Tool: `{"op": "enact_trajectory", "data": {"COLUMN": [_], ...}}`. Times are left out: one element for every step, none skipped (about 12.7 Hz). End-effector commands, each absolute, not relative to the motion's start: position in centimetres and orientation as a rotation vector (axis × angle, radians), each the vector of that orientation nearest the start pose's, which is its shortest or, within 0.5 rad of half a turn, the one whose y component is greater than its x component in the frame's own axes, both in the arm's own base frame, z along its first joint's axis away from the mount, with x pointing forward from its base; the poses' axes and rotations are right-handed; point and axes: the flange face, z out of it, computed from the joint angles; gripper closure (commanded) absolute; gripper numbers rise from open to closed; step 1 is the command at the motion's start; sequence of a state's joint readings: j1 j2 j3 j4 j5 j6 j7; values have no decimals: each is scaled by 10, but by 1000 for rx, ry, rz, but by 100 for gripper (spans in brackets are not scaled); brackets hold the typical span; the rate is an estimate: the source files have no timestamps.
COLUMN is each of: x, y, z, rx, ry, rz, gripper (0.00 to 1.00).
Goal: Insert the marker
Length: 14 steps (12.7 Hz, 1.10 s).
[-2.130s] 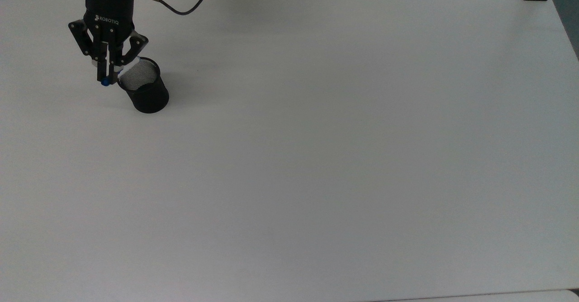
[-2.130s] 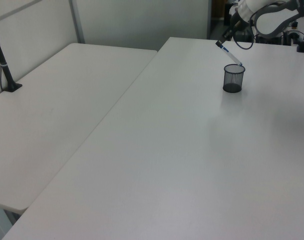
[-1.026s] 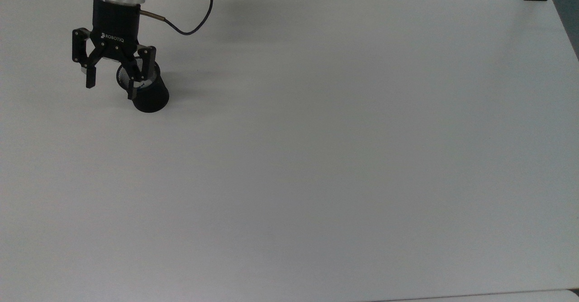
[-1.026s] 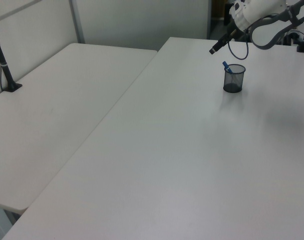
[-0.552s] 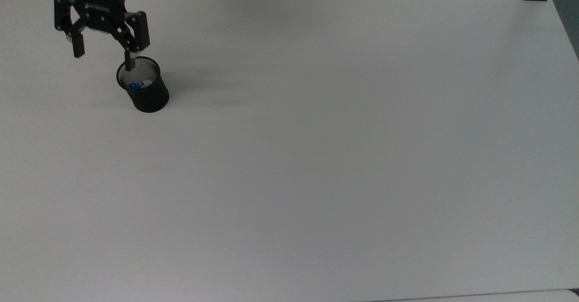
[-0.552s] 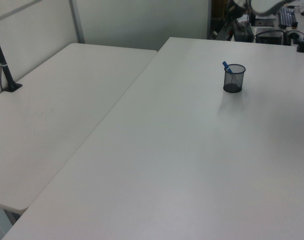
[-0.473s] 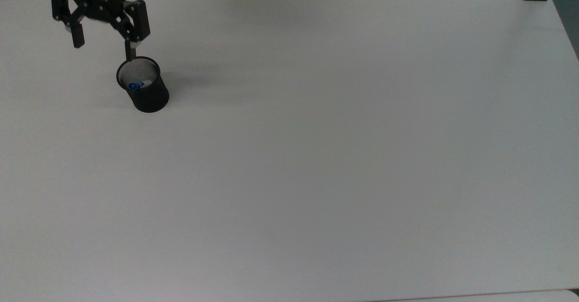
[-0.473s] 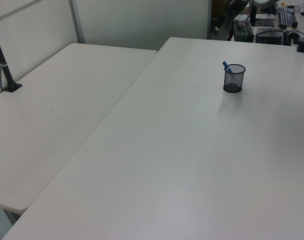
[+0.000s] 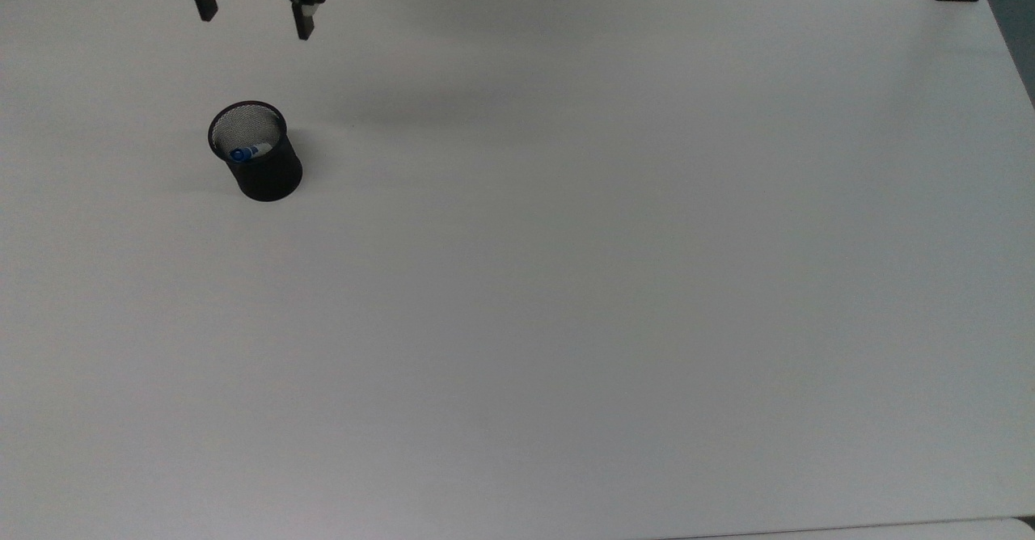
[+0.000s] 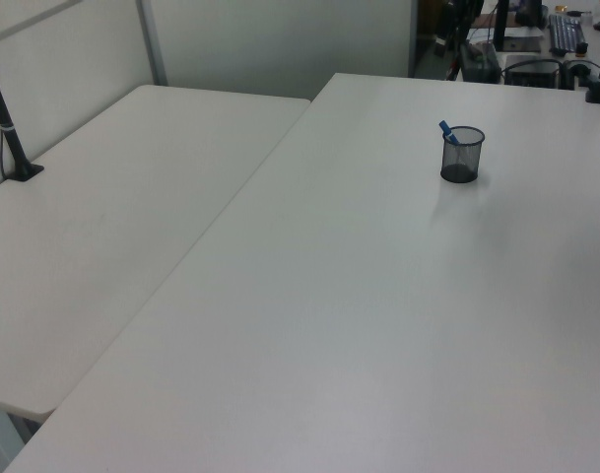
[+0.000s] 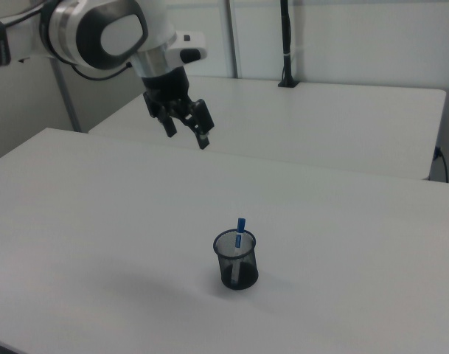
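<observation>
The marker [image 11: 240, 230] stands in the mesh cup [image 11: 236, 260] on the counter [image 9: 566, 281]; the end effector [image 11: 186, 133] hangs spread apart and empty, well above it.

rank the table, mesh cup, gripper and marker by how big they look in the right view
1. The table, by far the largest.
2. The gripper.
3. The mesh cup.
4. The marker, smallest; only its blue top clears the rim.
</observation>
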<state>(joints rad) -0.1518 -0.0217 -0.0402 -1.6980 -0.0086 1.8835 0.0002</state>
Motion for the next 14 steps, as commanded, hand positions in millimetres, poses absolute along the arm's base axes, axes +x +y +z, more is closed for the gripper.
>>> {"op": "enact_trajectory", "data": {"x": [554,555,555,557,563,566,567,566,565,566,565,565,564,564], "y": [-74,-67,-65,-65,-63,-62,-63,-65,-66,-66,-70,-71,-71,-70], "z": [623,622,623,621,616,615,613,612,613,614,614,615,615,614], "rx": [-3117,-3118,-3118,-3121,-3137,-3139,-3147,-3149,-3150,-3148,-3146,-3146,-3146,-3144], "ry": [230,220,210,185,153,131,75,39,34,46,60,63,65,63], "rz": [-141,-133,-138,-145,-152,-171,-166,-159,-161,-166,-168,-176,-171,-166], "gripper": [0,0,0,0,0,0,0,0,0,0,0,0,0,0]}}
